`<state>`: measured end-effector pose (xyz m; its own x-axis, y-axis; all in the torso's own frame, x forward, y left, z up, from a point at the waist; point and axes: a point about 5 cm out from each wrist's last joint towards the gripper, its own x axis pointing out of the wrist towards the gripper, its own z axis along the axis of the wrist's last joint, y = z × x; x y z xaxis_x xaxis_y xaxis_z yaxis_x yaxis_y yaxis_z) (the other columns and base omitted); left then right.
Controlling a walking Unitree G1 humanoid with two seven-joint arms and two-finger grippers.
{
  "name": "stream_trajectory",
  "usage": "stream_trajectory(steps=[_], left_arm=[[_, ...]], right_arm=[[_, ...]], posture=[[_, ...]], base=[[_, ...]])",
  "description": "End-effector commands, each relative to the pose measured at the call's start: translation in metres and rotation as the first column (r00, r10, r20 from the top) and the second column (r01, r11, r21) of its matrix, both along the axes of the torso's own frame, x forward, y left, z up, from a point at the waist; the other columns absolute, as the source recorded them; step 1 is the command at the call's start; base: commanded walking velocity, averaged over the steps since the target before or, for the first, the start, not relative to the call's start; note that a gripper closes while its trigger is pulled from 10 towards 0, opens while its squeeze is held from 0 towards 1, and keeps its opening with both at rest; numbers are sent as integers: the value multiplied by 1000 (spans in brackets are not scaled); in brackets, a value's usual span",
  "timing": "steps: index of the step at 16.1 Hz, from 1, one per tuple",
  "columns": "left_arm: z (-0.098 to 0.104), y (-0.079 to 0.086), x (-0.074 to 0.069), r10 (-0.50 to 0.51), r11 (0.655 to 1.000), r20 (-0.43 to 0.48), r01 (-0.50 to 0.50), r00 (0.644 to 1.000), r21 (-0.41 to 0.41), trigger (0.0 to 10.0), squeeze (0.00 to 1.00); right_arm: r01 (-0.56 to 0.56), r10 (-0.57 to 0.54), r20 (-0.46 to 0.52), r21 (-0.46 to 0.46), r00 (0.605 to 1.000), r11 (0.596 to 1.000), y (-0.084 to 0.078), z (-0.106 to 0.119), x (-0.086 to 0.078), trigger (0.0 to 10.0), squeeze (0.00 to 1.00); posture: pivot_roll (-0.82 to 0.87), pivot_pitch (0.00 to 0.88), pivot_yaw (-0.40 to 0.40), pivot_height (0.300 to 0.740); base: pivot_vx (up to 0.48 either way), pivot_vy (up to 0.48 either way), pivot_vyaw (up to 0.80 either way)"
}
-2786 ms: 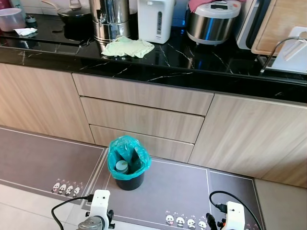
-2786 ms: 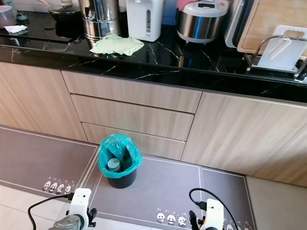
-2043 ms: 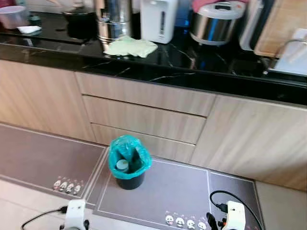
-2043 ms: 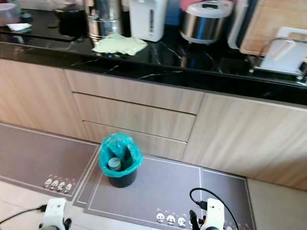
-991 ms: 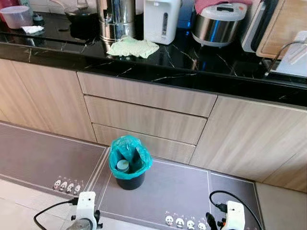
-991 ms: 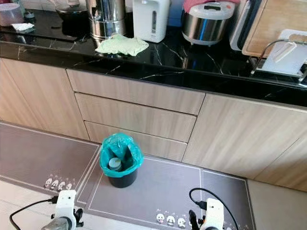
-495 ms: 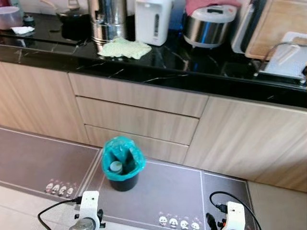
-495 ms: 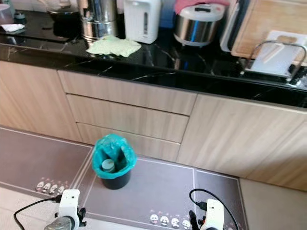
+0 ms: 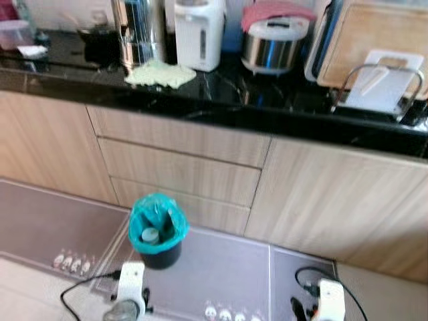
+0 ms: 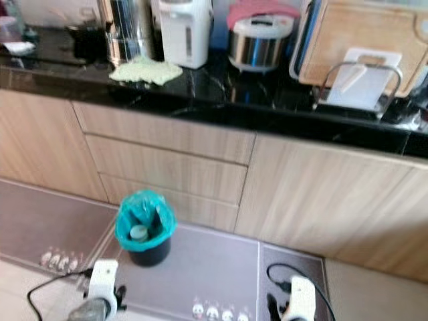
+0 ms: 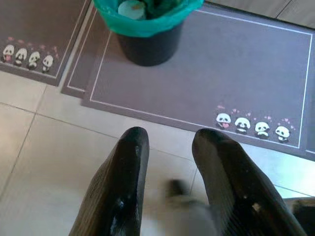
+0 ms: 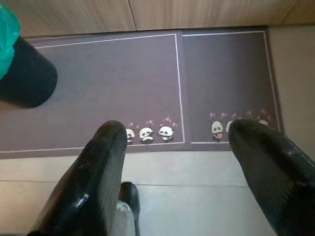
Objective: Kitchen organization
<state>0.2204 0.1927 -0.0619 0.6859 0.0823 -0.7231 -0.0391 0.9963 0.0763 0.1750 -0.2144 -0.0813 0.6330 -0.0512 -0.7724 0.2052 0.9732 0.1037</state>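
you're hanging both grippers empty and spread over the floor, with the bin [image 9: 155,227] lying ahead of the left gripper [image 11: 170,147], nearer it than the right gripper [image 12: 177,147].

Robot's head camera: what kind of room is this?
It looks like a home kitchen. A black marble-look counter over wooden drawers carries a rice cooker, a white hot-water pot and a cutting board. A small bin with a green bag stands on a panda floor mat.
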Motion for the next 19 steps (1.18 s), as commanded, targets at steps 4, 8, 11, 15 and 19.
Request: stream_trajectory(steps=[4, 8, 11, 15, 19], left_arm=[[-2, 3, -3, -6, 1000, -18, 6, 1000, 8, 10000, 0], [-2, 2, -3, -4, 1000, -19, 4, 1000, 4, 10000, 0], [-2, 0, -3, -4, 1000, -23, 4, 1000, 2, 10000, 0], [-3, 2, -4, -1, 1000, -24, 1, 1000, 3, 10000, 0], [-3, 3, -5, 8, 1000, -31, -8, 999, 1, 10000, 0]], right_arm=[[19, -19, 0, 12, 1000, 1000, 1, 0, 0, 10000, 0], [19, -19, -7, 11, 1000, 1000, 1, -1, 0, 10000, 0], [9, -9, -13, 14, 1000, 1000, 0, -1, -1, 10000, 0], [3, -3, -15, 17, 1000, 1000, 1, -1, -1, 10000, 0], [10, -10, -5, 13, 1000, 1000, 0, 0, 0, 10000, 0]], posture=[[-83, 41, -81, 740], [-86, 46, -82, 740], [-87, 49, -84, 740], [-86, 49, -83, 740], [-85, 46, -84, 740]], base=[[0, -414, 0], [0, -413, -234], [0, -412, -683], [0, -414, -603], [0, 0, -277]])
